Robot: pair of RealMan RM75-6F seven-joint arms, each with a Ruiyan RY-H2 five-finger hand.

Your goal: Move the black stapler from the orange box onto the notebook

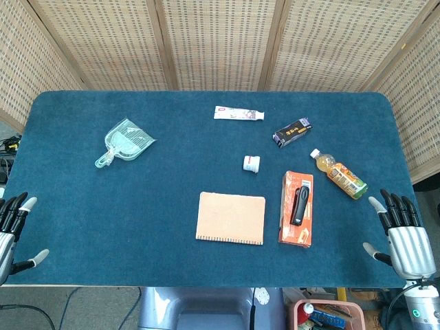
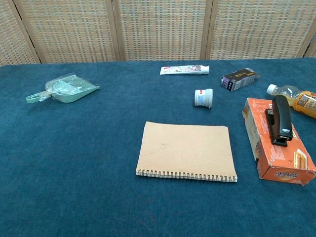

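Note:
The black stapler lies lengthwise on top of the orange box, right of centre on the table. The tan spiral notebook lies flat just left of the box, nothing on it. My right hand hovers at the table's right front corner, fingers spread, holding nothing, well right of the box. At the left front edge my left hand is also open and empty. Neither hand shows in the chest view.
A juice bottle lies right of the box. Behind it are a small dark carton, a white jar and a toothpaste tube. A pale green dustpan sits far left.

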